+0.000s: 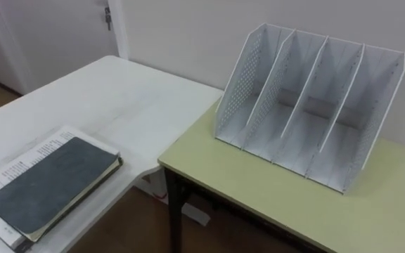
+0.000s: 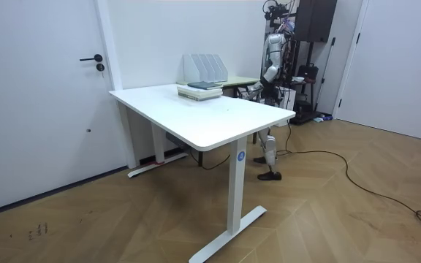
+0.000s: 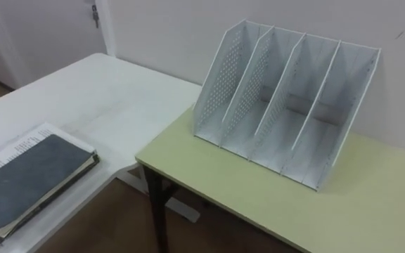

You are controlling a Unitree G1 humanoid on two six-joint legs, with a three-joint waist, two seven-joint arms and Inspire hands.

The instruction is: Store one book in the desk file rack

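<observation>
Grey book [image 1: 48, 184] atop papers [image 1: 30, 156], 8 o'clock on white counter [image 1: 118, 91]; perforated file rack [image 1: 248, 88] (w/ four slots) at 1 o'clock on green counter [image 1: 259, 204]. Robot's fingers: can't tell.

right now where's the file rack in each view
left eye view: rack upper right, on the green desk.
right eye view: rack upper middle, same desk.
room view: rack top centre, behind the white table.
shared landmark: the dark book on the white table.

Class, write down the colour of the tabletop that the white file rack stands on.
Pale yellow-green tabletop under the file rack; clearest in the left eye view.
</observation>
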